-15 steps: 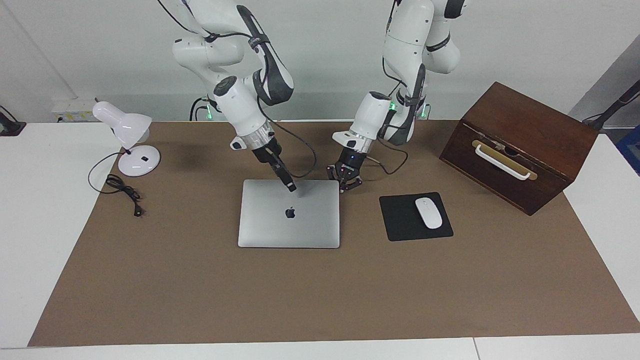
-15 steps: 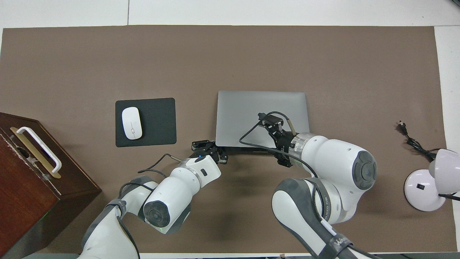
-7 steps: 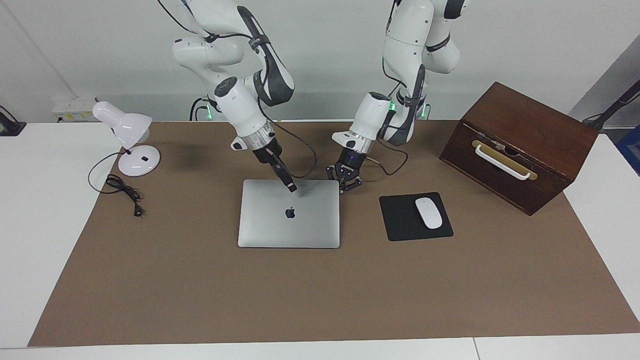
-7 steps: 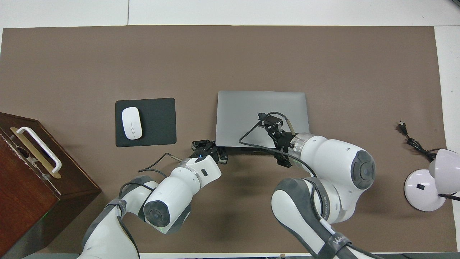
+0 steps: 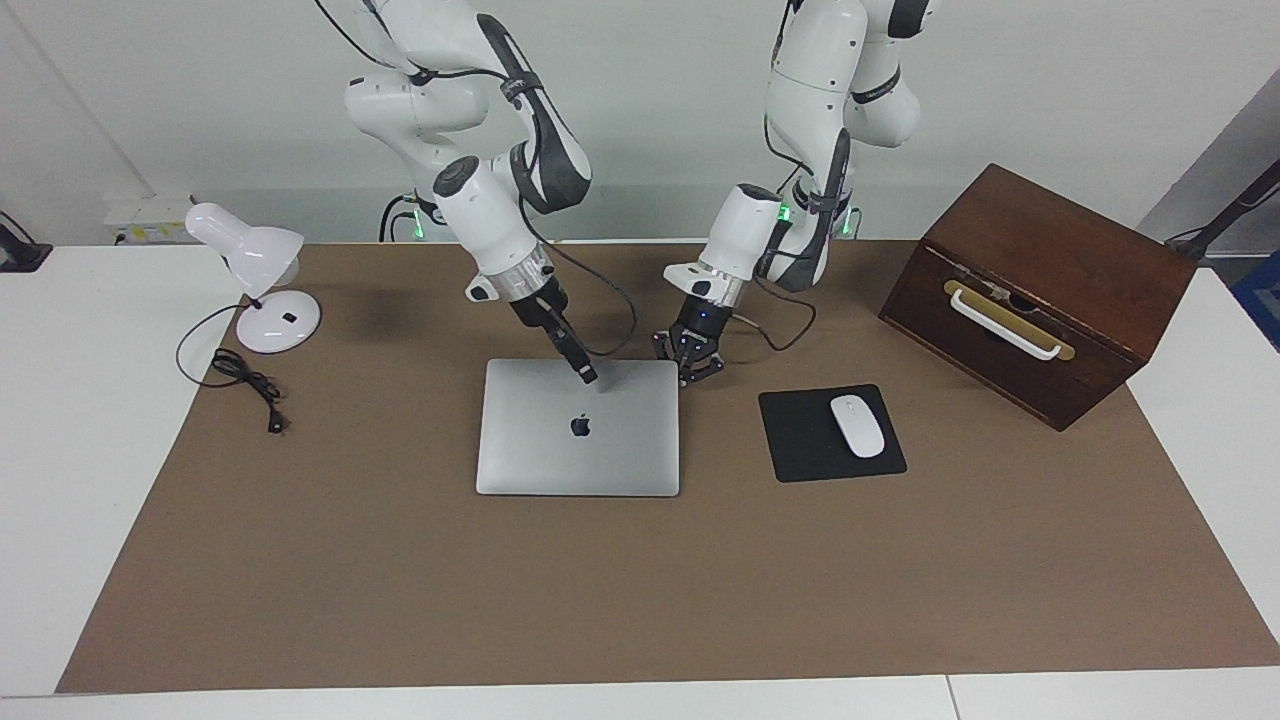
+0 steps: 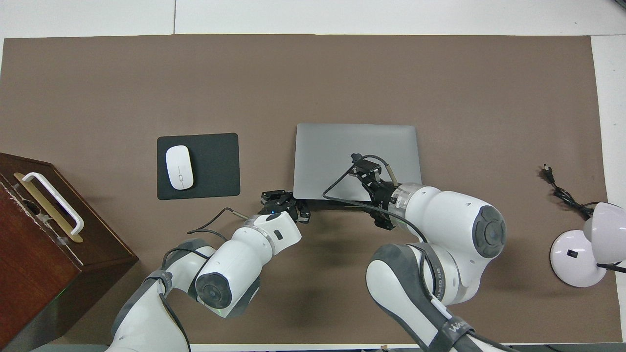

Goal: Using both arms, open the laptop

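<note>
Table cover: a brown rectangular mat (image 5: 640, 590) spreads across the white table (image 5: 60, 470), whose bare white margins show at both ends.
Mouse pad: a flat black rectangular pad (image 5: 800, 440) lies on the mat, toward the left arm's end.
Mouse: a small white oval computer mouse (image 5: 857, 426) rests on the pad, on the half toward the wooden box.
Box: a dark brown wooden box (image 5: 1040, 290) with a white bar handle (image 5: 1003, 325) on a brass-coloured plate stands at the left arm's end, skewed to the mat's edge.
Lamp: a small white desk lamp (image 5: 262, 280) with a round base stands at the right arm's end.
Cable: its black cord (image 5: 245, 380) lies loosely coiled on the mat beside the base, its plug farther from the robots.
</note>
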Motion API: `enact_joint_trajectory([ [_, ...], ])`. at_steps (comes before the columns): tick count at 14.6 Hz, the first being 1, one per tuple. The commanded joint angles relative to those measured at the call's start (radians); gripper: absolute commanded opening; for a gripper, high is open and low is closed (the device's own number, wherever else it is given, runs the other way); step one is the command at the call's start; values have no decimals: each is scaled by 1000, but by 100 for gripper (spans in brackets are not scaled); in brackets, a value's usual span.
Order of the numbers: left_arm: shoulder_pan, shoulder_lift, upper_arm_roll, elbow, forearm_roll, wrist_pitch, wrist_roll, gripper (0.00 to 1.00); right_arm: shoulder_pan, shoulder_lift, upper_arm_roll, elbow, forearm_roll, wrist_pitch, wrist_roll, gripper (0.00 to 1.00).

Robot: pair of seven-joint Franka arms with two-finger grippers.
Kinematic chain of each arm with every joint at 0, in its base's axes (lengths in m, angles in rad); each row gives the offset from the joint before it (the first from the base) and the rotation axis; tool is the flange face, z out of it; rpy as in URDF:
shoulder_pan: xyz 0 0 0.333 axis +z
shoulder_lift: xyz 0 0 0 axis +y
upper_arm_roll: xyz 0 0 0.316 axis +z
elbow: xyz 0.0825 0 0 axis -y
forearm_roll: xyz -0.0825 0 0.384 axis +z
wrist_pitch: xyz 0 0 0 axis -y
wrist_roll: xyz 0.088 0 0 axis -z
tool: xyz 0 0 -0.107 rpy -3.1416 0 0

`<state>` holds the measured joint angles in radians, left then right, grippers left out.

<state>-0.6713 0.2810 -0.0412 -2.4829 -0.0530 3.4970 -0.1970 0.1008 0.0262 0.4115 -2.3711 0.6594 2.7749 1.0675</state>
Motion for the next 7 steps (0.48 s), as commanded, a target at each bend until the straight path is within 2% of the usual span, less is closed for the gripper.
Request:
enact_joint_trajectory([
  [1,-16,34,17,18,1,7,14,0,-7,4,23,-10,40,15,-4,100],
  [5,-16,35,17,16,1,7,21,0,-7,9,26,-16,42,22,-14,100],
  [7,-16,35,17,16,1,8,21,0,-7,41,39,-14,42,41,-21,100],
])
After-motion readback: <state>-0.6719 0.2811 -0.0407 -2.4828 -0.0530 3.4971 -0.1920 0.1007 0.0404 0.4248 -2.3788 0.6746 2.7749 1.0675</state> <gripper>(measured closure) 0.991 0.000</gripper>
